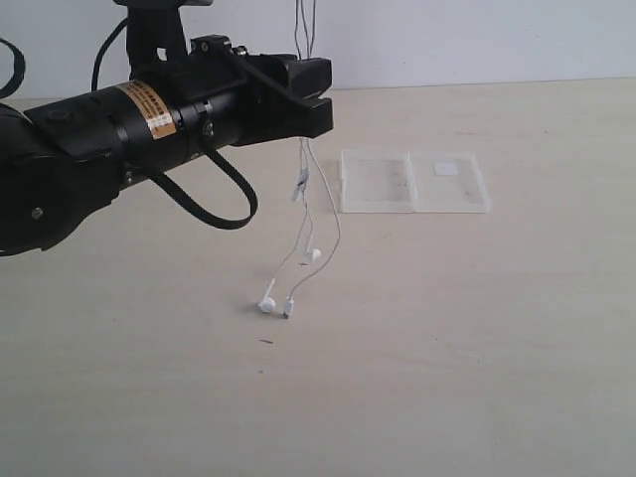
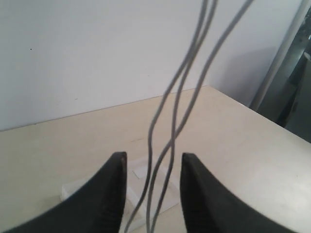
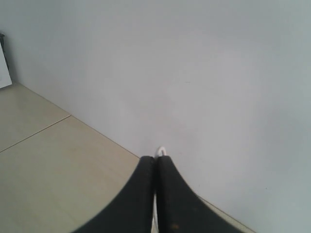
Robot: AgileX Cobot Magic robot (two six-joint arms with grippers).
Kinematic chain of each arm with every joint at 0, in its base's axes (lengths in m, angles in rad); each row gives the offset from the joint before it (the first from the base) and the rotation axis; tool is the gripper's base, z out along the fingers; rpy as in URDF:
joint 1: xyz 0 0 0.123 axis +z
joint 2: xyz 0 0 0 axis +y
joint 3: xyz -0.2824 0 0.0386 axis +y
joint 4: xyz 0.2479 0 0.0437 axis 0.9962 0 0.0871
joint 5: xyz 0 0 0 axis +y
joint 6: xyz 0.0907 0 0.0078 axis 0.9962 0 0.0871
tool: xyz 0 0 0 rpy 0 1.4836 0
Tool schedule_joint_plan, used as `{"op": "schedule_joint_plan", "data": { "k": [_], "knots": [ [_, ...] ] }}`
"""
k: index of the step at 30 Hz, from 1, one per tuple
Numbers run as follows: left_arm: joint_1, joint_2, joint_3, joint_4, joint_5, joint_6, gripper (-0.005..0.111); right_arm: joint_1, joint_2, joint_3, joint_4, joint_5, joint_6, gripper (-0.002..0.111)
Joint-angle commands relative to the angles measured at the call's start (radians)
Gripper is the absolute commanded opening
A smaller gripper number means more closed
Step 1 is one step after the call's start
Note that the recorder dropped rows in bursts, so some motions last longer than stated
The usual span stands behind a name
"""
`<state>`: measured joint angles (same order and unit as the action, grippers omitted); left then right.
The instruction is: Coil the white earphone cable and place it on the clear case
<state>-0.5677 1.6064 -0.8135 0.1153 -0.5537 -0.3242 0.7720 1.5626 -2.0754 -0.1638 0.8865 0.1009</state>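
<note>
While the pale matte table (image 1: 467, 358) fills the exterior view, the bulky black left arm (image 1: 89, 149) reaches in from the left, its left gripper (image 1: 318, 94) held above the surface. Right of centre lies the clear case (image 1: 412, 181), flat glossy plastic in two squarish halves, with a small white label (image 1: 446, 169) on the right one. The thin white earphone cable (image 1: 300, 185) hangs from above, its rounded earbuds (image 1: 266, 304) resting nearer, left of the case. Only the left wrist view shows those fingers (image 2: 114, 189) spread, grey strands between them. Only the right wrist view shows the right gripper (image 3: 156, 160), pressed together on a white bit of cable.
</note>
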Motion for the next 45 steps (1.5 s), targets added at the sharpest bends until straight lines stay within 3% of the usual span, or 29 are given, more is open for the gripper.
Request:
{"op": "schedule_joint_plan", "data": {
  "k": [1,8,10,11,12,19,21,30,33,38,45],
  "knots": [
    [-0.004,0.000,-0.004,-0.004,-0.011,0.010,0.031,0.002,-0.002,0.004,-0.010,0.000,0.002,0.000],
    [-0.004,0.000,-0.004,-0.004,-0.011,0.010,0.028,0.002,-0.002,0.004,-0.010,0.000,0.002,0.000],
    [-0.004,0.000,-0.004,-0.004,-0.011,0.010,0.018,0.002,-0.002,0.004,-0.010,0.000,0.002,0.000],
    [-0.004,0.000,-0.004,-0.004,-0.011,0.010,0.003,0.002,-0.002,0.004,-0.010,0.001,0.002,0.000],
    [-0.004,0.000,-0.004,0.000,-0.011,0.010,0.000,0.002,-0.002,0.004,-0.010,0.005,0.002,0.000],
    [-0.004,-0.015,-0.004,0.056,0.020,0.016,0.000,0.001,-0.014,0.004,-0.118,0.075,0.055,0.000],
    [-0.002,-0.050,-0.004,0.058,0.074,0.036,0.000,-0.001,-0.041,0.004,-0.229,0.112,0.093,0.000],
    [-0.002,-0.276,-0.004,0.115,0.285,0.054,0.000,-0.039,-0.100,0.014,-0.284,0.214,0.105,0.000],
    [-0.002,-0.315,-0.004,0.115,0.343,0.054,0.000,-0.127,-0.173,0.140,-0.228,0.122,0.119,0.000],
    [-0.002,-0.315,-0.004,0.115,0.347,0.054,0.000,-0.192,-0.297,0.422,-0.228,-0.056,0.223,0.000],
    [-0.002,-0.315,-0.004,0.136,0.387,0.054,0.000,-0.199,-0.403,0.800,-0.290,-0.366,0.420,0.000]
  ]
}}
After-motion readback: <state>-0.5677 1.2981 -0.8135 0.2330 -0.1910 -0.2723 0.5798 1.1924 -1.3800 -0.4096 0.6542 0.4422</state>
